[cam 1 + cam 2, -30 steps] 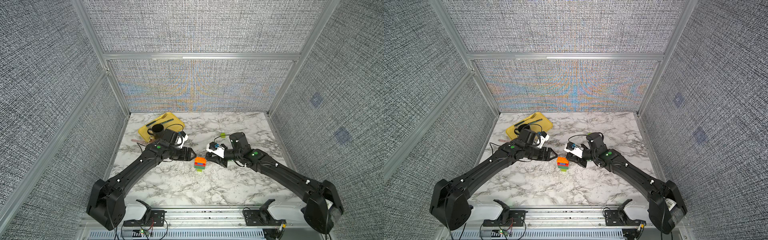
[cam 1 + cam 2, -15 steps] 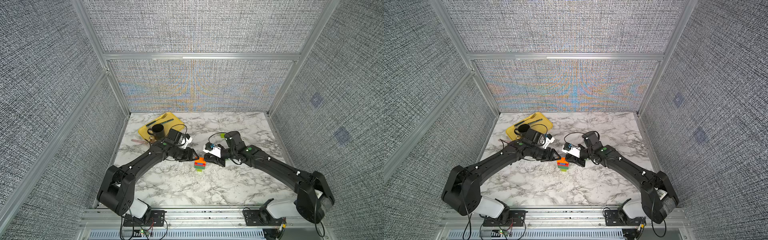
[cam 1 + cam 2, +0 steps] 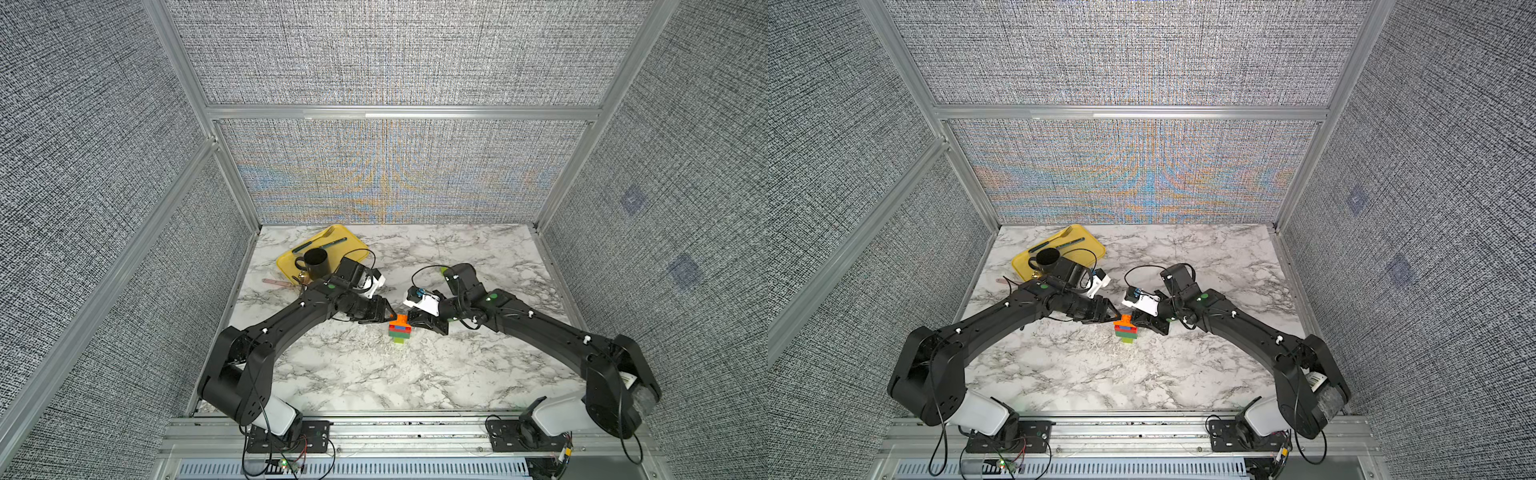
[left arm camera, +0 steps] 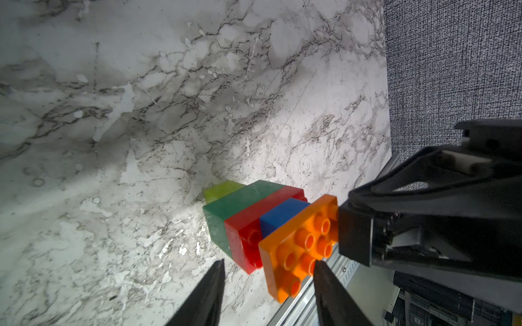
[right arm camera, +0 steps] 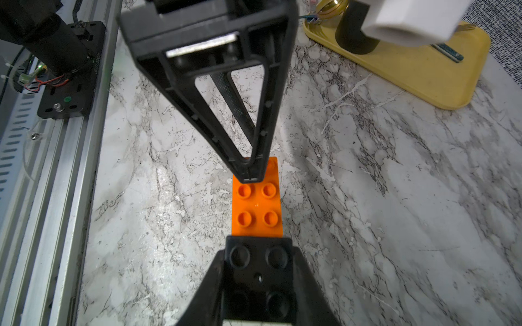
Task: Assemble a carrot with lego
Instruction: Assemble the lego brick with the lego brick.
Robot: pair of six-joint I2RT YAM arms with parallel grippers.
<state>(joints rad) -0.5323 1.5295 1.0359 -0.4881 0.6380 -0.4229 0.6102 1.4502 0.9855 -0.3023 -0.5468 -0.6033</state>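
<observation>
The marble-patterned surface (image 3: 374, 374) fills the floor of the grey-walled cell. Two black arms reach across it from the near rail, the left arm (image 3: 291, 320) and the right arm (image 3: 540, 328), and meet near its middle. A yellow tray (image 3: 291, 259) lies at the far left corner with a black mug (image 3: 316, 264) standing on it.

Between the two arm tips, in both top views, the carrot (image 3: 400, 330) (image 3: 1126, 330) stands upright on the surface, well apart from the tray. The left wrist view shows its layers from the base up: lime, dark green, red, blue, then the oblong orange brick (image 4: 296, 245) on top with its studs bare.

The left gripper (image 4: 268, 261) has its fingers spread. They straddle one end of the orange brick. One finger (image 4: 330, 293) lies against the brick's edge, and the other (image 4: 211, 293) stands clear of it beside the red layer. From the right wrist, its near fingertip lies over the far end of the orange brick (image 5: 257, 206).

The right gripper (image 5: 258, 254) is pinching the black brick (image 5: 258, 271), studs up, between its fingers. That brick meets the near end of the orange brick. I cannot tell whether it is seated on the studs or only against them.
</observation>
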